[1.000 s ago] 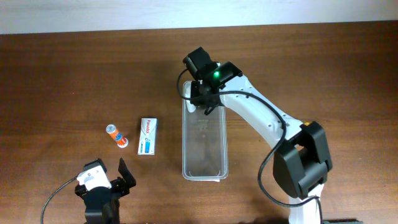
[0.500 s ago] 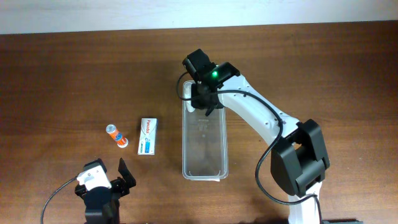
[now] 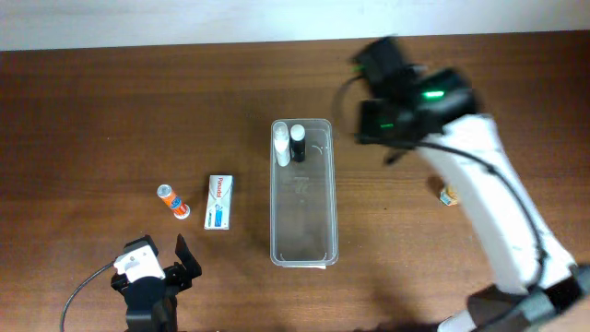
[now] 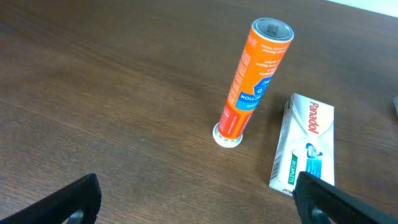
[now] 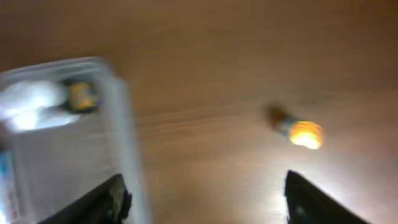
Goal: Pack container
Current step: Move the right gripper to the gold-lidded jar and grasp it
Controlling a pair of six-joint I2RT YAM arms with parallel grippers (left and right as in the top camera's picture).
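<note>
The clear container (image 3: 304, 251) lies lengthwise in the middle of the table. At its far end stand a white bottle (image 3: 281, 146) and a white-capped black bottle (image 3: 298, 143). My right gripper (image 3: 376, 122) is blurred, to the right of the container's far end. In the right wrist view it (image 5: 208, 199) is open and holds nothing, with the container (image 5: 121, 130) at the left. My left gripper (image 3: 187, 261) rests at the near left, wide open and with nothing in it (image 4: 199, 205). An orange tube (image 4: 252, 81) and a white-and-blue carton (image 4: 305, 149) lie in front of it.
The orange tube (image 3: 171, 202) and the carton (image 3: 219, 202) lie left of the container. A small orange-yellow object (image 3: 449, 196) sits on the wood at the right and shows blurred in the right wrist view (image 5: 305, 134).
My right gripper has opened at the container's far end, leaving the white-capped black bottle beside the white one. It then swung away to the right. The left arm has not moved.
</note>
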